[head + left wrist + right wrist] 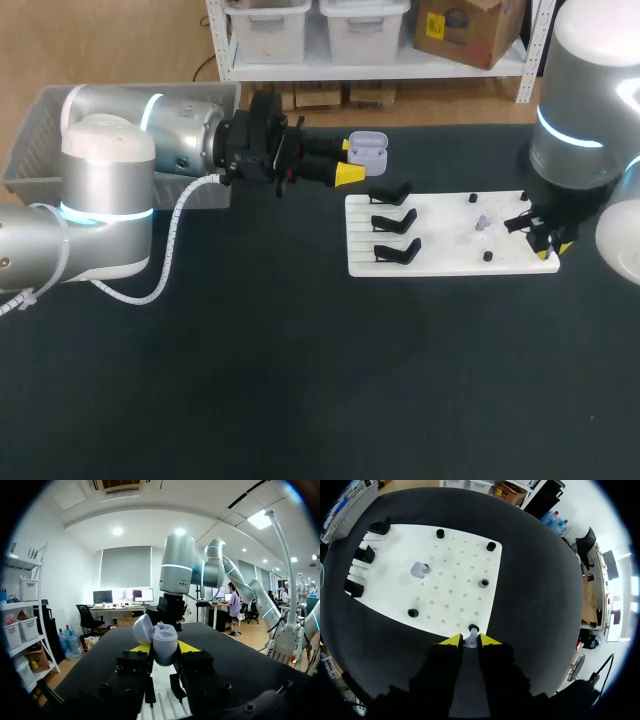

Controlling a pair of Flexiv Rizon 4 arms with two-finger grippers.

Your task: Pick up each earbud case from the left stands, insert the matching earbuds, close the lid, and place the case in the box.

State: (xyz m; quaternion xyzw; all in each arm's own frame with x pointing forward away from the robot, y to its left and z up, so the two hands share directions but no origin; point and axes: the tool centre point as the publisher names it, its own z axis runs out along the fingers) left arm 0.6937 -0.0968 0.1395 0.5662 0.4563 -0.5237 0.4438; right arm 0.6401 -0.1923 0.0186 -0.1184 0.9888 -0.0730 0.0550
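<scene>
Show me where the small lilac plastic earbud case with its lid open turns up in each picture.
Head view: lilac earbud case at the left gripper's yellow tips, just beyond the white pegboard.
Left wrist view: case between its own fingers, lid open.
Right wrist view: not in it.
Shared landmark: that pegboard with black stands, in all three.

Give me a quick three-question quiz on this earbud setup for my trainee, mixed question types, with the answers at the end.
1. True or false: the lavender plastic earbud case held in the left claw has its lid shut.
2. How many of the three black angled stands on the white perforated board hold a case? A none, B one, C three.
3. What sits between the tips of the right claw?

Key: 1 false, the lid is open. 2 A. 3 a small lavender earbud.
</scene>
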